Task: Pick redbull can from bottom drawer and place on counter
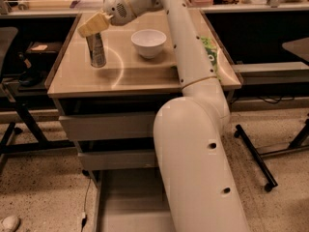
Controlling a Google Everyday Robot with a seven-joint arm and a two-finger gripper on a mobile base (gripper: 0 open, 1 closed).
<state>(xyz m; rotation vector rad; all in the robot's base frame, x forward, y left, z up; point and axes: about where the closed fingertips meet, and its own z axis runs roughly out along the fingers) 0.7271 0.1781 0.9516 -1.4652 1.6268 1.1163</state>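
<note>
The redbull can point(97, 50) is upright over the left part of the beige counter point(145, 77), its base at or just above the surface. My gripper point(92, 25), with tan fingers, is at the can's top, reaching in from the upper right, and is shut on it. The bottom drawer point(126, 204) is pulled out below the cabinet; the grey floor that shows is bare, and my white arm hides its right part.
A white bowl point(148, 42) stands on the counter right of the can. A green packet point(210, 52) lies at the counter's right edge behind my arm. A dark chair point(12, 57) stands at the left, and a wheeled table leg point(256, 158) at the right.
</note>
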